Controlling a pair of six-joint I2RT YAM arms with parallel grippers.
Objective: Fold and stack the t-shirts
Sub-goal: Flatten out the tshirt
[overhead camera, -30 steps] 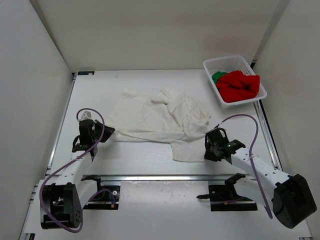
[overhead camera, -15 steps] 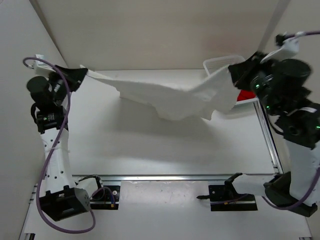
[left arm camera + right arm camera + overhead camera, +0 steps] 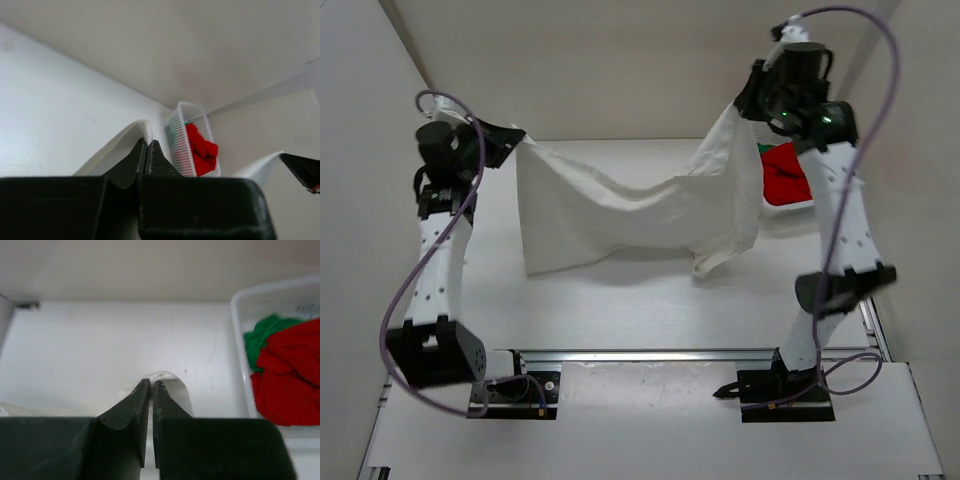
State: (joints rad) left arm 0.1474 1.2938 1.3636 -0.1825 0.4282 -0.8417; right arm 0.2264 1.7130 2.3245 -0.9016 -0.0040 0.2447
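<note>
1. Two hands raised: left hand (image 3: 515,138) and right hand (image 3: 748,98), each clenched on an upper corner of the white cloth short-sleeved t-shirt (image 3: 620,215).
2. One garment span: that t-shirt hangs spread and sagging between the hands, draping below them toward the white surface (image 3: 620,310).
3. One white plastic mesh basket (image 3: 280,295), below and right of the right hand, holding the crumpled bright red t-shirt (image 3: 290,380) and green t-shirt (image 3: 262,335).

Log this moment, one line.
left gripper: shut on white t-shirt | right gripper: same | shirt: held up, spread | red t-shirt, green t-shirt: basket
</note>
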